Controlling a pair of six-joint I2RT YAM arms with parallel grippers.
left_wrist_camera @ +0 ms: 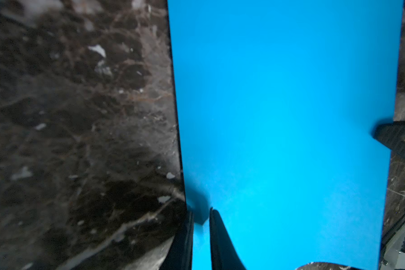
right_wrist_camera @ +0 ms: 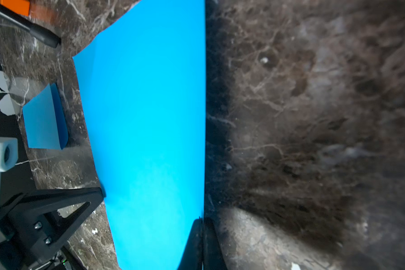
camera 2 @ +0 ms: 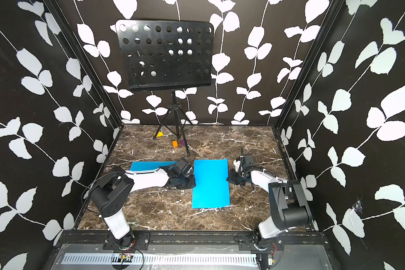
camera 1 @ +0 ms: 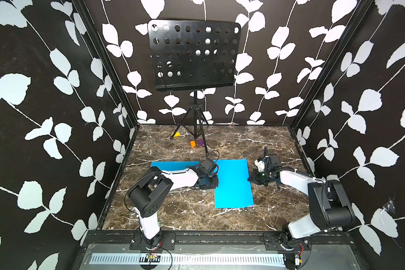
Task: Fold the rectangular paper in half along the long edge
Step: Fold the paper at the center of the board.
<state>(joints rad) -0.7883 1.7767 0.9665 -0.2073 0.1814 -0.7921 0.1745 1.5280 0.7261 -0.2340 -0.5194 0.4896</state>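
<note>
Paper (camera 1: 233, 184), long axis front-to-back: left gripper (left_wrist_camera: 201, 218) part open at left long edge, right gripper (right_wrist_camera: 202, 221) clamped on right long edge.

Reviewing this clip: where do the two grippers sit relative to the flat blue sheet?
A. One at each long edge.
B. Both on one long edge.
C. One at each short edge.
A: in a top view the left gripper meets one long edge of the blue sheet and the right gripper the opposite one.
</note>
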